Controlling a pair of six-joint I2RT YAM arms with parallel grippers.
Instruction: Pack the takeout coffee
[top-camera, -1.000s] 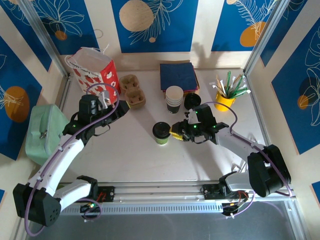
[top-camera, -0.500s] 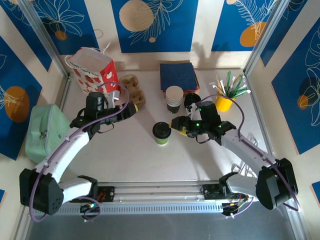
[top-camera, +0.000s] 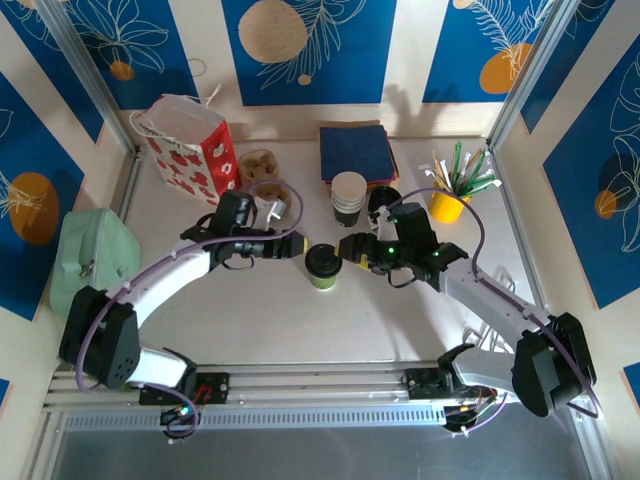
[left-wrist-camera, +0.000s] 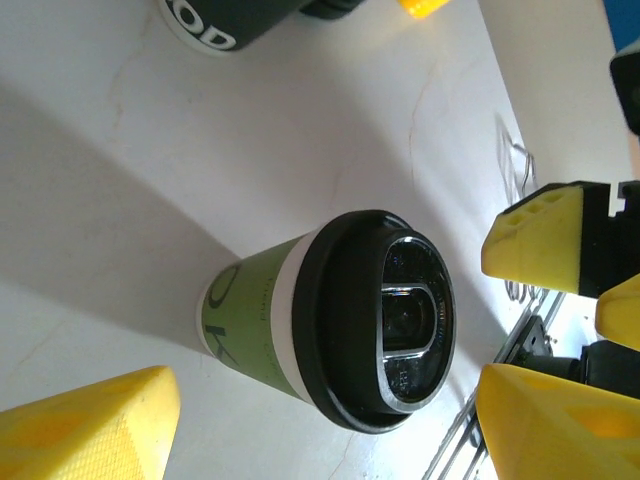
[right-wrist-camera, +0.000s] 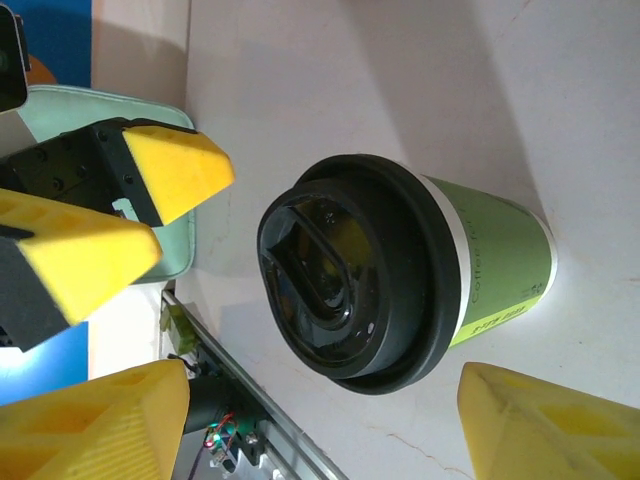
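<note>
The takeout coffee (top-camera: 322, 265), a lime-green paper cup with a black lid, stands upright on the white table (top-camera: 300, 320). My left gripper (top-camera: 297, 245) is just left of it and open, its yellow fingers either side of the cup's near end in the left wrist view, cup (left-wrist-camera: 330, 320), gripper (left-wrist-camera: 320, 430). My right gripper (top-camera: 349, 248) is just right of the cup and open too. In the right wrist view the cup (right-wrist-camera: 400, 270) lies ahead of the gripper (right-wrist-camera: 320, 430), not touched. The two grippers face each other across the cup.
A stack of white cups (top-camera: 348, 197) and loose black lids (top-camera: 384, 202) stand behind the coffee. A strawberry paper bag (top-camera: 190, 145) and cardboard carrier (top-camera: 262, 165) are back left, navy napkins (top-camera: 354, 150) at the back, a yellow cup of straws (top-camera: 450, 200) right, a mint case (top-camera: 90, 265) left.
My left arm has swung right from beside the carrier to the coffee cup's left side. My right gripper has risen a little and opened wider. The cup has not moved.
</note>
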